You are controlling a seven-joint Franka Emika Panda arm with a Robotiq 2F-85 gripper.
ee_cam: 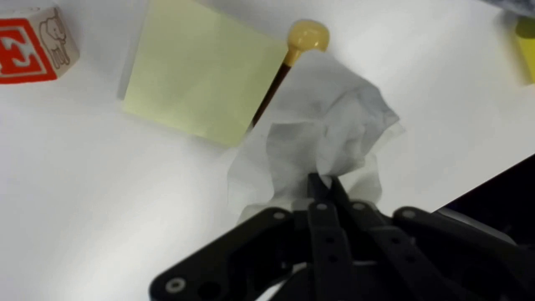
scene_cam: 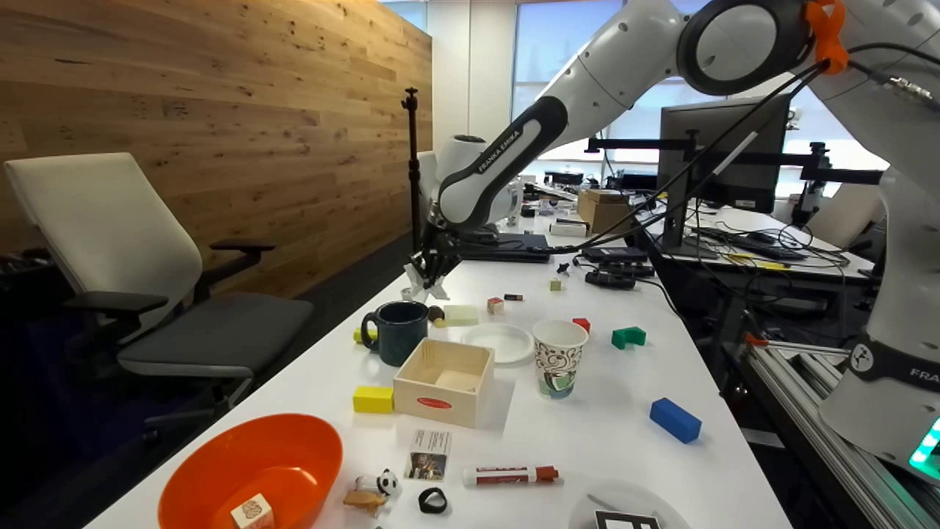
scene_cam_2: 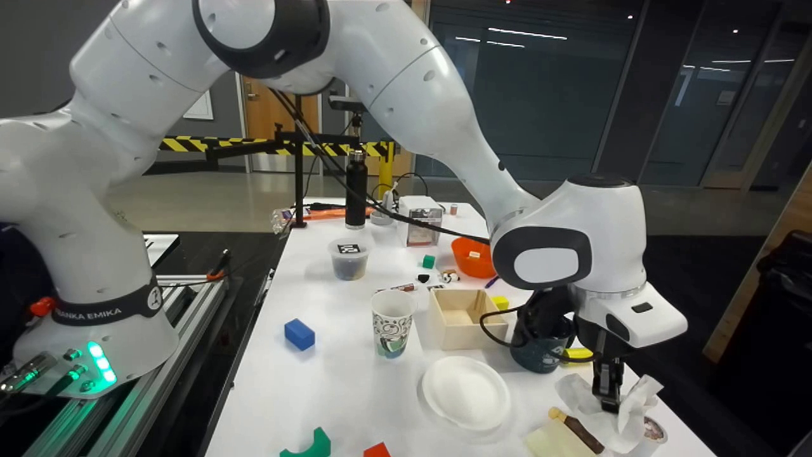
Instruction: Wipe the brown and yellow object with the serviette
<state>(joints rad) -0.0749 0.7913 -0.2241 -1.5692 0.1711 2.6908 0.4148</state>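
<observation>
Serviette (ee_cam: 309, 138), thin, white, crumpled into folds, pinched in black claw (ee_cam: 326, 184)

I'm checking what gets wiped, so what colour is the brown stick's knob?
The knob is a glossy golden yellow, seen best in the wrist view.

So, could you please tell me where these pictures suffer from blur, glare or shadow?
Wrist view: the gripper and yellow block look blurred, the table has a pale sheen; in an exterior view, the windows are very bright, and the wooden box casts a soft shadow.
</observation>
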